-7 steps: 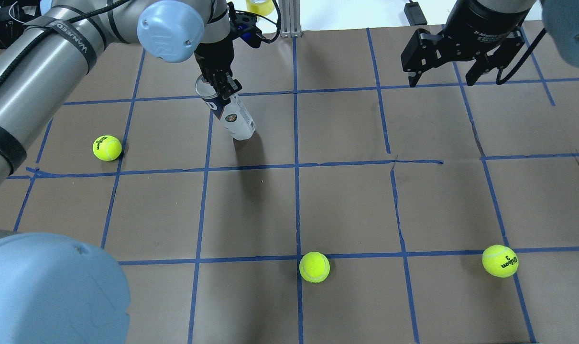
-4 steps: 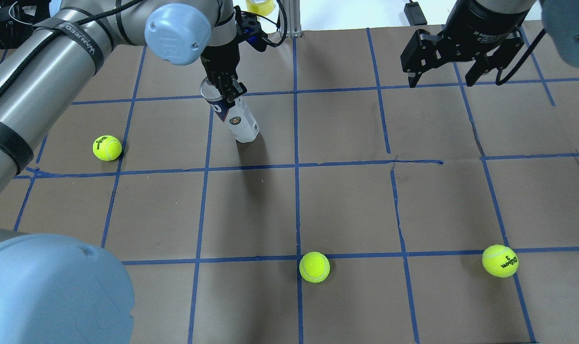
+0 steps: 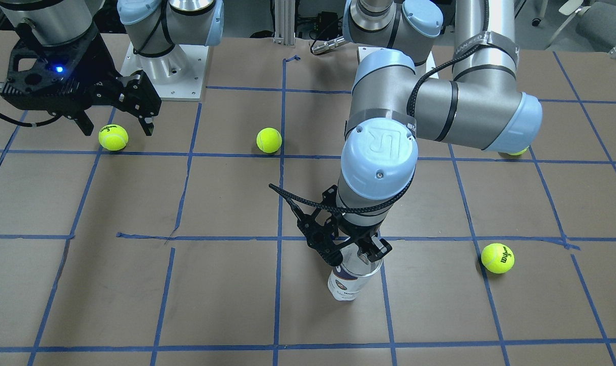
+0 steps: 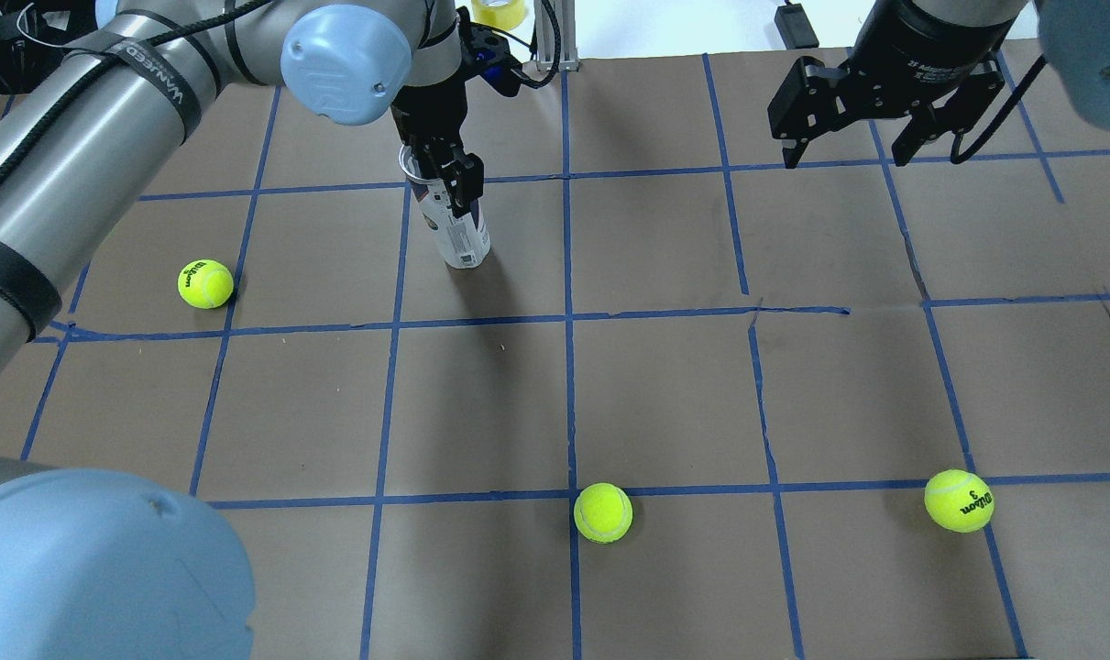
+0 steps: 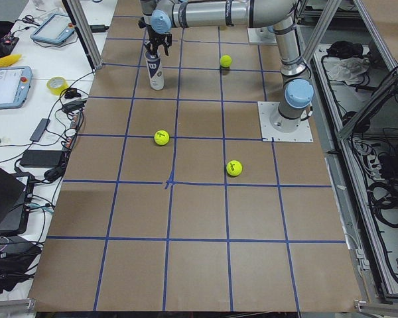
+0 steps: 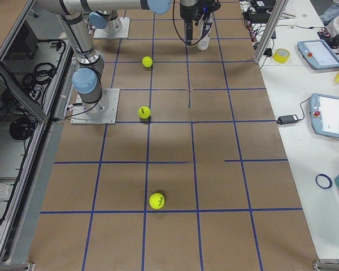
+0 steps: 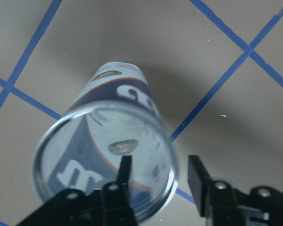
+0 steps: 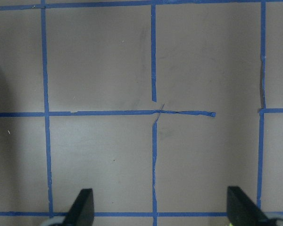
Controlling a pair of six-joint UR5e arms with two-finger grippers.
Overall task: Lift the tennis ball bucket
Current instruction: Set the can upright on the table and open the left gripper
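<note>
The tennis ball bucket (image 4: 463,240) is a clear tube with a white label and a navy band. It stands nearly upright, slightly tilted, with its base on the brown table, left of centre at the far side. It also shows in the front view (image 3: 346,287) and, from its open top, in the left wrist view (image 7: 122,89). My left gripper (image 4: 454,188) (image 3: 351,254) (image 7: 160,174) is opening at its top rim, one finger inside and one outside. My right gripper (image 4: 848,151) (image 8: 160,207) is open and empty, hovering at the far right.
Four yellow-green tennis balls lie on the table: one at the left (image 4: 205,283), one near front centre (image 4: 602,512), one at the front right (image 4: 959,500), one under my left arm. A metal post (image 4: 555,37) and a tape roll (image 4: 498,11) stand beyond the far edge.
My left gripper has barely moved but has begun to open at the bucket's rim, and the tube still leans slightly. Its base stayed in place. The right arm has not moved.
</note>
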